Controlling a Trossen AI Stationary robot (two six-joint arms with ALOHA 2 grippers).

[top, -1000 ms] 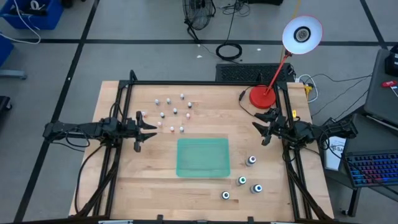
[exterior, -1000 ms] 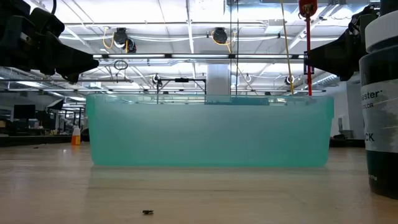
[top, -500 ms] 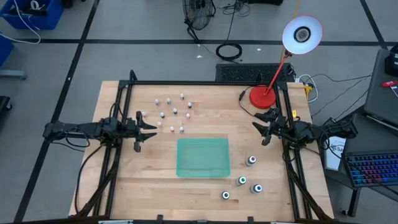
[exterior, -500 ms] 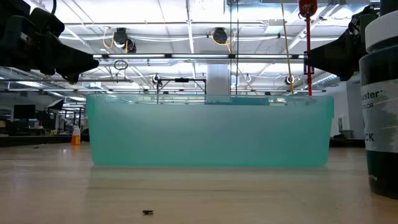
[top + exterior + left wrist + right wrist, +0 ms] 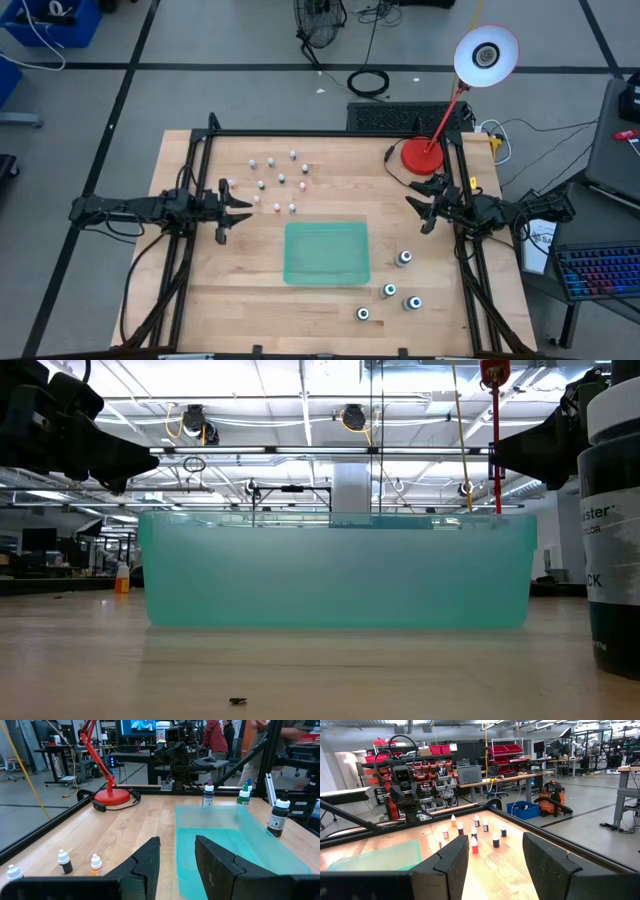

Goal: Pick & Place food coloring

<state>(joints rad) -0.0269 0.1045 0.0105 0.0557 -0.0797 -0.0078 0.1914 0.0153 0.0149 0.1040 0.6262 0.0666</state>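
Note:
Several tiny food coloring bottles [image 5: 275, 180] stand upright in a loose cluster on the far left of the table; they also show in the right wrist view [image 5: 475, 832]. Several slightly bigger bottles with purple, green, blue or black tops [image 5: 395, 290] stand near the right near corner; one fills the low view's right edge [image 5: 612, 520]. A translucent green tray [image 5: 327, 252] lies flat in the middle. My left gripper [image 5: 240, 203] hovers open at the table's left side, just left of the cluster. My right gripper [image 5: 418, 207] hovers open at the right side, beyond the bigger bottles.
A red desk lamp [image 5: 424, 153] stands on its base at the far right corner, its cord trailing on the wood. Black frame rails [image 5: 330, 133] run along the far, left and right edges. Bare wood lies between the tray and the far rail.

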